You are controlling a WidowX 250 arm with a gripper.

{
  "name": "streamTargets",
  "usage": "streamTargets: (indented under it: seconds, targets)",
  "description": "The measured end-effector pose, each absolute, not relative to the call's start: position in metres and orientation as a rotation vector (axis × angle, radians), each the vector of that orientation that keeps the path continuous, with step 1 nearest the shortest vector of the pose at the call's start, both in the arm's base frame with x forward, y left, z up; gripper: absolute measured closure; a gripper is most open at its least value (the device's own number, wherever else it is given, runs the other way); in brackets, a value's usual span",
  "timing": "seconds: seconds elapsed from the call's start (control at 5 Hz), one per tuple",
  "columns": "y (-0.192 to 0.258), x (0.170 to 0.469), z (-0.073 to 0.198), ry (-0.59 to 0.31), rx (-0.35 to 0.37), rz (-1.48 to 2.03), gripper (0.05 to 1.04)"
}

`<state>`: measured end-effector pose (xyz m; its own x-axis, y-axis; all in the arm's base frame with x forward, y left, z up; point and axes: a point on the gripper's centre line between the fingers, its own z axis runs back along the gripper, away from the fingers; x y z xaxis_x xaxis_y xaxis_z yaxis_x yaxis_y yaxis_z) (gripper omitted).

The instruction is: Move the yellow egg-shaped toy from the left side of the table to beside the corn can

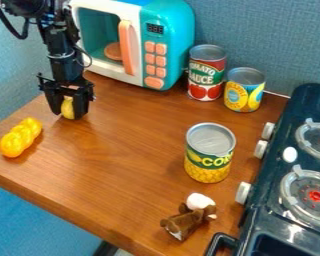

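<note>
Nearest, at the front of the table (116, 165), a brown plush toy (187, 218) with a white top lies tilted, close to the black stove (257, 220) that runs along the right side. The stove has a dark handle (219, 242) at its front, pale knobs (243, 192) on the side facing the table, and burners (315, 196) with red centers on top, with a white oval piece (289, 154) near them. Behind the plush toy a green can (209, 161) stands upright, its label yellow at the bottom. Across the table, by the left edge, lies a bumpy toy (20, 138), yellow-orange and made up of rounded lobes in a row. A little farther back hangs the gripper (68, 115), pointing down over the left part of the table, its two fingers closed about a yellow toy (68, 105). That toy sits directly between the fingers, low down near their tips, one finger on either side of it; whether its underside touches the table cannot be told. The bumpy toy is near the gripper but apart from it. Farther back on the right stand a yellow can (244, 91) and, just beside and behind it, a red can (207, 74). To their left is the teal and white microwave (169, 30), with a peach-colored handle (126, 47) and buttons, and a round brown piece (112, 51) inside. The blue wall (269, 40) rises behind.
</note>
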<state>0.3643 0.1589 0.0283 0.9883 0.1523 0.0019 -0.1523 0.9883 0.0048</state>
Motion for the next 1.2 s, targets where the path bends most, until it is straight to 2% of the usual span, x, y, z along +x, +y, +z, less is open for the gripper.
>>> streamTargets:
  seconds: [0.2, 0.6, 0.8, 1.0, 1.2]
  targets:
    - [0.155, 0.363, 0.046, -0.049, -0.002, 0.159, 0.396]
    - [0.127, 0.359, 0.113, -0.15, 0.007, 0.091, 0.396]
    - [0.073, 0.379, 0.129, -0.161, -0.002, -0.045, 0.396]
    - [0.027, 0.391, 0.113, -0.079, -0.039, -0.158, 0.396]
    - [0.0, 0.389, 0.086, -0.007, -0.084, -0.297, 0.396]
